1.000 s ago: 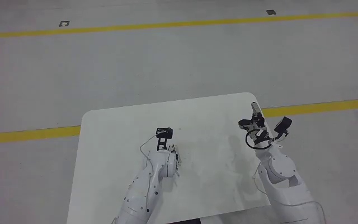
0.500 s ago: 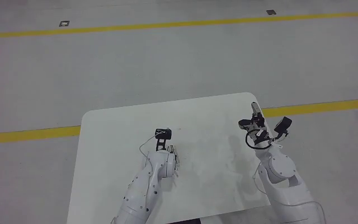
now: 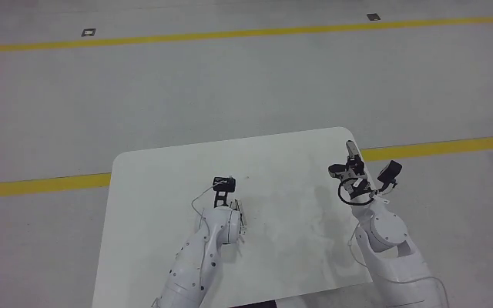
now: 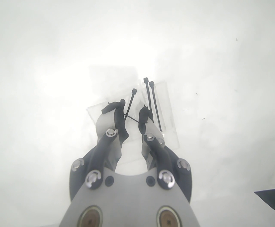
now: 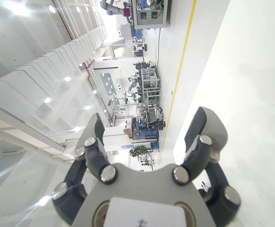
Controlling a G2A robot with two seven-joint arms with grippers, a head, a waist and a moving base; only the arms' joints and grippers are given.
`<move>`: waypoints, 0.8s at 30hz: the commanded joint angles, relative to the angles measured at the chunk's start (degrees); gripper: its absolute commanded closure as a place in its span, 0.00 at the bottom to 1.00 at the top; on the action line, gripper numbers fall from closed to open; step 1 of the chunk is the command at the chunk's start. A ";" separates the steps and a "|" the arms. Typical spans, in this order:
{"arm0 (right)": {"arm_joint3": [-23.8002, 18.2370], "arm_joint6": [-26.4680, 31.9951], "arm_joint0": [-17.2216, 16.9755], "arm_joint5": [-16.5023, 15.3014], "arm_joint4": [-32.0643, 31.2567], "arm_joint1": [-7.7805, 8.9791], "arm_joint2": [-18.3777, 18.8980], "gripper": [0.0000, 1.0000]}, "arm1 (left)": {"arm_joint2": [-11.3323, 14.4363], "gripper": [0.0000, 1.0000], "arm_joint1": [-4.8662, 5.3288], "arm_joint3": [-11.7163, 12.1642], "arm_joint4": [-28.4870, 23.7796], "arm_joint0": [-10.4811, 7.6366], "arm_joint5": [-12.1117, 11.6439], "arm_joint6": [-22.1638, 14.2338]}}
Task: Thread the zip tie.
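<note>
Zip ties [image 4: 155,103], three counted: we lose their lower ends behind the fingers [image 4: 144,117] of the left end effector [image 4: 129,110]. Clear tray [image 4: 170,129] beneath them: we can faintly trace its far rim. Table [image 3: 154,231]: near edge cut off at the top view's border. In that view we find the ties too small to tell.

Left arm [image 3: 212,240] leaned slightly leftward, left claw [image 4: 131,109] edged marginally back

Industrial robotics lab: yellow floor lines [image 3: 231,34], equipment racks [image 5: 150,13], other robot arms [image 5: 131,86].
</note>
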 commanded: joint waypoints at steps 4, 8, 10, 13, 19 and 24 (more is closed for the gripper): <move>0.00 0.00 0.00 0.00 0.00 0.00 0.00 0.00 | 0.13 0.87 0.28 0.33 0.00 -0.38 0.00 -0.35; 0.00 0.00 0.00 0.00 0.00 0.00 0.00 0.00 | 0.57 0.88 0.40 0.10 0.00 -0.46 0.00 -0.55; 0.00 0.00 0.00 0.00 0.00 0.00 0.00 0.00 | 0.63 0.88 0.50 0.17 0.00 -0.55 0.00 -0.69; 0.00 0.00 0.00 0.00 0.00 0.00 0.00 0.00 | 0.70 0.88 0.63 0.42 0.00 -0.78 0.00 -0.91; 0.00 0.00 0.00 0.00 0.00 0.00 0.00 0.00 | 1.01 0.90 0.79 1.34 0.00 -1.28 0.00 -1.13; 0.00 0.00 0.00 0.00 0.00 0.00 0.00 0.00 | 0.90 1.00 0.71 1.46 0.00 -1.37 0.00 -1.29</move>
